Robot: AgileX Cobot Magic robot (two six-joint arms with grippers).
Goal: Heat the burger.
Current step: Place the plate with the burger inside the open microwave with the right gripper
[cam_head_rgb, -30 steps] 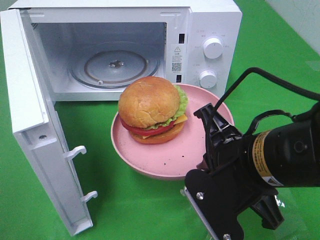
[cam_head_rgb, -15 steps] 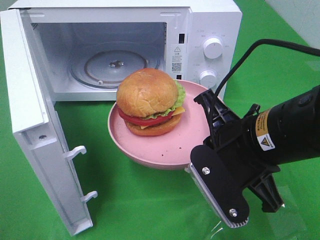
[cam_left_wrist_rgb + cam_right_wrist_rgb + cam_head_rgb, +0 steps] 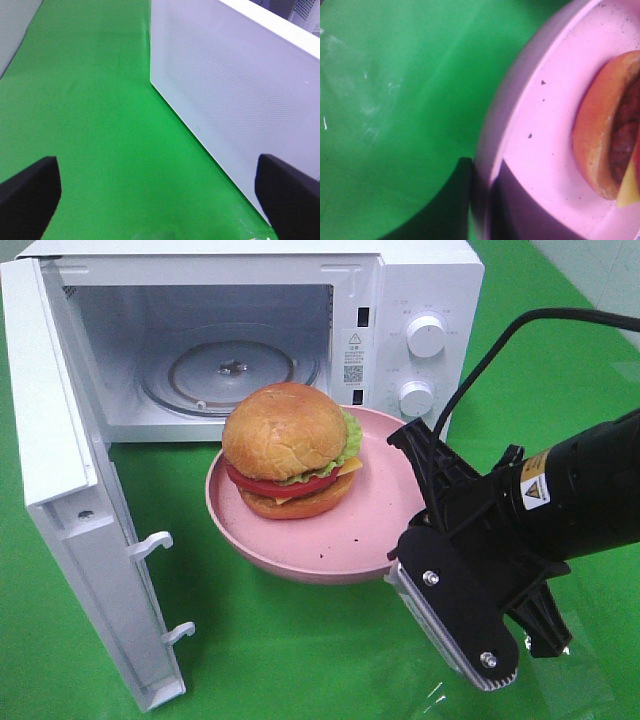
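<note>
Progress: the plate [image 3: 300,552] with the burger [image 3: 287,448] on it has slid over toward the open microwave [image 3: 420,280] compared with a second ago. It sits closer to the mouth of the oven now, and the right arm has swung round with it. The right claw [image 3: 408,545] is pressed nearly together, pinching the plate's near rim, so the whole thing rides along, burger and all. The burger itself is upright in the middle-left of the plate, right in front of the opening but not inside yet. To me that reads as the carry-in step being underway, with the glass turntable [image 3: 230,370] bare and waiting. The door [image 3: 60,490] is swung wide, so nothing looks in the way.

The left claw [image 3: 160,200] is spread wide with nothing in it, parked over the green counter [image 3: 300,660] just beside the door's outer face.

Stuff I can't make out: the actual pinch point is tucked behind the claw's own black body in the high view. The right wrist view is blurry and only catches the rim plus a slice of the bottom bun. Can't tell for sure whether the plate is clear of the counter or dragging. The left arm isn't in the high view at all.
</note>
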